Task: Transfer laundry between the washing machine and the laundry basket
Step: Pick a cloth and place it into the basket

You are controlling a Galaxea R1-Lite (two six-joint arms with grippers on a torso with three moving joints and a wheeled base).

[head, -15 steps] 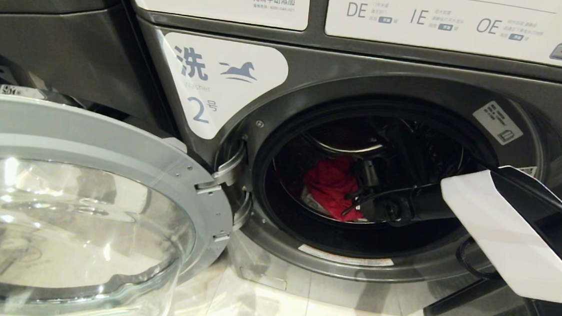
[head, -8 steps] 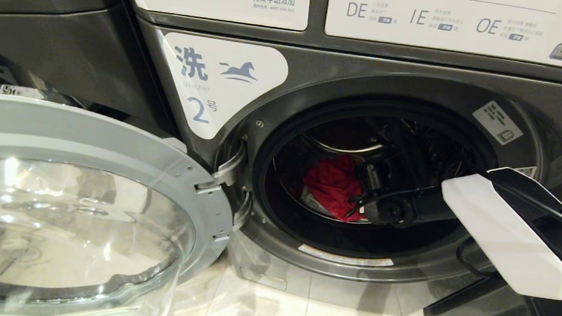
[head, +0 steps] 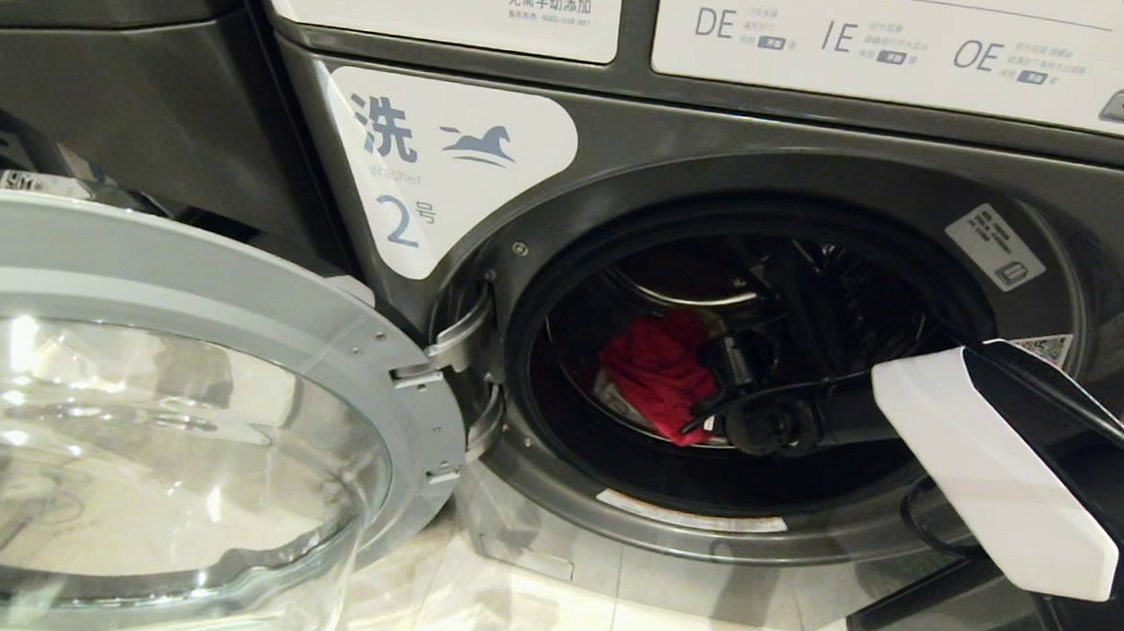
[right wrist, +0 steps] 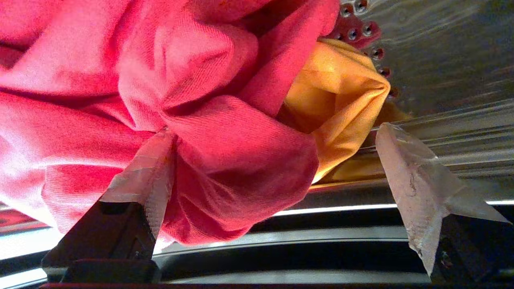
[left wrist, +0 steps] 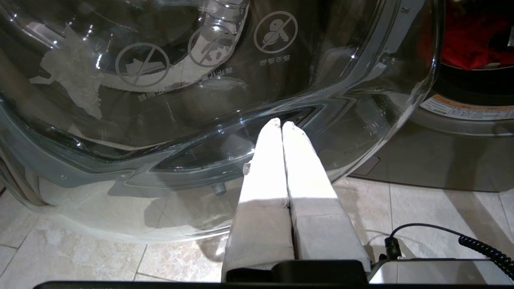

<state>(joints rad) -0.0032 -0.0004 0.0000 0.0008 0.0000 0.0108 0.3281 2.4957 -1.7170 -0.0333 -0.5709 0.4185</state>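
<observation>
Left gripper [left wrist: 281, 124] parked low by the round glass-and-grey washer door [head: 145, 393] swung open on the left, white fingers pressed together, holding nothing. Dark grey front-load washing machine [head: 635, 151]: crumpled red cloth [head: 653, 368] lies in the drum, a yellow-orange cloth [right wrist: 341, 100] just beside it. Right gripper [right wrist: 273, 160] is inside the drum, jaws spread wide, one fingertip [right wrist: 154, 160] touching the red cloth, not clamped.

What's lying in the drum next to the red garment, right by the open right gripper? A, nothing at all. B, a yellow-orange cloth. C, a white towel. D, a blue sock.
B: the right wrist view shows a yellow-orange cloth tucked against the red garment, between the spread fingers of the right gripper.
</observation>
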